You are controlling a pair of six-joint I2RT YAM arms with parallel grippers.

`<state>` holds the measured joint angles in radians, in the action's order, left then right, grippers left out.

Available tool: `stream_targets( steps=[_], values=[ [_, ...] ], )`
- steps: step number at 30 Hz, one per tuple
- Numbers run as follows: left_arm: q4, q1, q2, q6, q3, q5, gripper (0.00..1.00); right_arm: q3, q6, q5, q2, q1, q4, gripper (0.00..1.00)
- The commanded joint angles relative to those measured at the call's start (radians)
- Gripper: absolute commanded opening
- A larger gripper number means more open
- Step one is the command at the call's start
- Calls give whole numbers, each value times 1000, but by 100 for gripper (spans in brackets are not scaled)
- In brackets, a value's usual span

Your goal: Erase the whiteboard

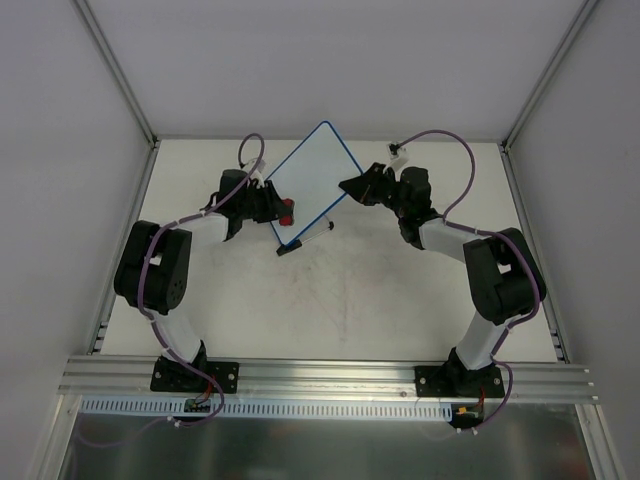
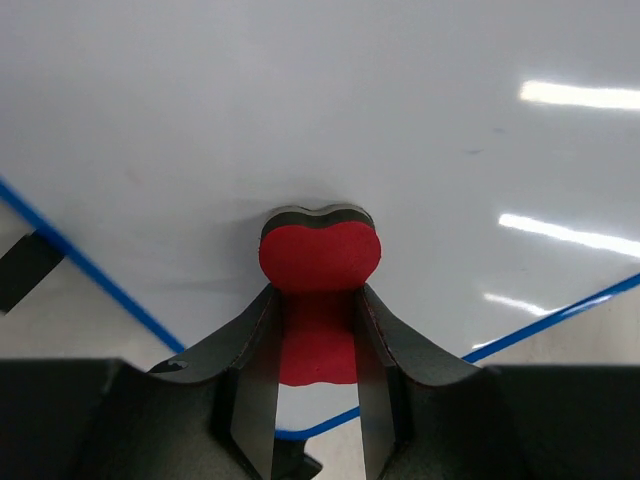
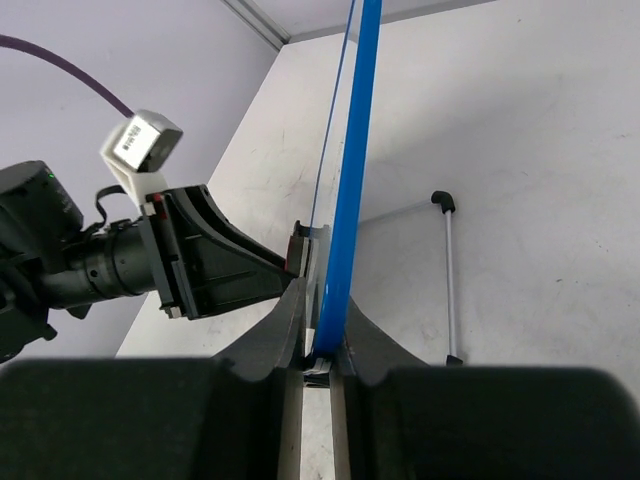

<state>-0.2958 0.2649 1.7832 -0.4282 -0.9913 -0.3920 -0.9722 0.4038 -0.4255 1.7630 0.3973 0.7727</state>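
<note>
**Whiteboard Clamped on Edge as Eraser Is Pressed to Its Face**

The whiteboard (image 1: 315,180) is seen between the two tools at the far half of the counter (image 1: 400,300), tilted up on edge rather than laid flat. Its thin blue frame is pinched between the fingers of the right tool (image 1: 352,186), which is clenched on the board's rim; in the right wrist view the frame runs straight up from between those fingers. A red, bone-shaped eraser (image 1: 288,210) with a dark backing layer is gripped in the left tool (image 1: 272,205), whose fingers are closed on its narrow waist. The rounded end of the eraser is held flat against the white surface directly ahead of that tool, close to the board's lower blue edge. Bright strips of light are reflected on the surface further out from the left tool. A thin metal support rod (image 3: 448,270) with a black tip is seen on the side of the board facing away from the left tool. A black foot (image 1: 287,249) is seen at the board's lowest corner, nearer the left tool than the right. Whether that foot is touching the counter cannot be told.
</note>
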Motion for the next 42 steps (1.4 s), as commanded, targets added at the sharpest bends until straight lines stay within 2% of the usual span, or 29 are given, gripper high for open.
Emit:
stream_targets(
  steps=[1, 4, 7, 14, 23, 29, 36, 42],
  values=[
    [159, 2, 82, -43, 140, 91, 0, -19, -143, -128, 10, 57, -21, 0],
    [190, -12, 50, -83, 168, 149, 0, -19, -143, -130, 10, 58, -21, 0],
    [221, -27, 45, -130, 171, 151, 0, -19, -143, -128, 9, 57, -20, 0],
    [215, -20, 81, -176, 102, 75, 0, -19, -141, -128, 7, 58, -19, 0],
    [230, 32, 108, -213, -139, 13, 0, -20, -141, -130, 15, 58, -21, 0],
    [349, 128, 162, -170, -338, 47, 0, -20, -143, -130, 15, 58, -21, 0],
    [423, 132, 202, -93, -533, 18, 0, -23, -140, -131, 16, 57, -21, 0],
    [442, 135, 197, -61, -615, -5, 0, -26, -135, -133, 23, 58, -21, 0]
  ],
)
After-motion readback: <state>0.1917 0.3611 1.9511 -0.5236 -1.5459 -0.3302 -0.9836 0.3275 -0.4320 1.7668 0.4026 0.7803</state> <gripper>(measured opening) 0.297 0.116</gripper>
